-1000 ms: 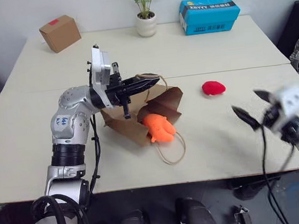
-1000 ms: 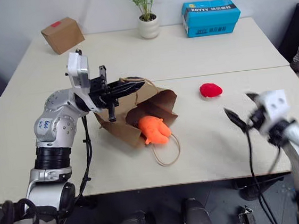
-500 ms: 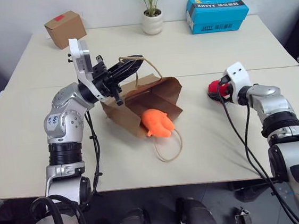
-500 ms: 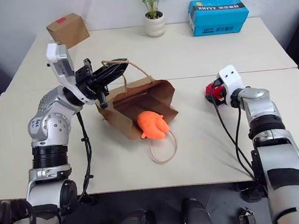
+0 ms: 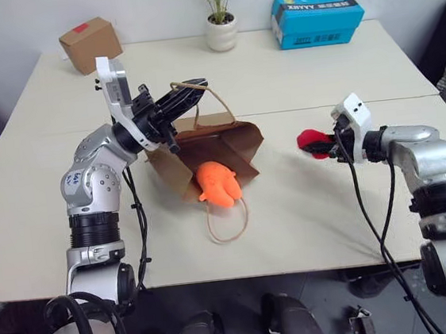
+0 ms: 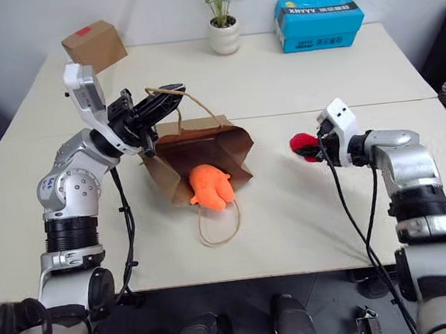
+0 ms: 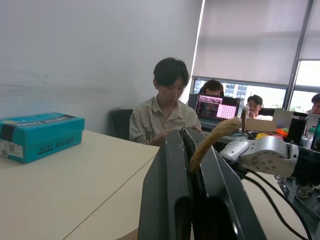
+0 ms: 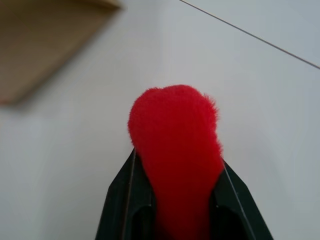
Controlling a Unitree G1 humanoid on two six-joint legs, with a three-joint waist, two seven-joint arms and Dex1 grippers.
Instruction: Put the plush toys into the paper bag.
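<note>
Nearest the front edge of the table (image 5: 309, 230), lying flat: the loose cord handle (image 5: 227, 222) of the paper bag (image 5: 205, 149), trailing out from the mouth. Just behind it, resting at the bag's open mouth: the orange toy (image 5: 218, 184), sitting partly on the brown paper, partly poking out toward the front, not fully inside by the look of it. Judging from that, roughly halfway along, with the orange toy possibly needing a nudge deeper.

Further back on the left, holding the bag's mouth open: left gripper (image 5: 186, 96), clenched on the bag's other cord handle (image 7: 214, 136), lifting it above the table, the cord pinched between the black fingers (image 7: 170, 190) in the left wrist view.

Over on the right, well apart from the bag: right gripper (image 5: 322, 142), grasping the red toy (image 8: 175, 135), fingers squeezing both sides of the plush in the right wrist view. Hard telling whether the red toy is touching the table or hanging just above it. Remaining work, as a judgement: carrying the red toy across to the bag's opening and letting go inside.

Farthest back, standing untouched along the far edge: a small cardboard box (image 5: 90, 45), a potted plant (image 5: 219, 20) and a blue box (image 5: 317, 19).
</note>
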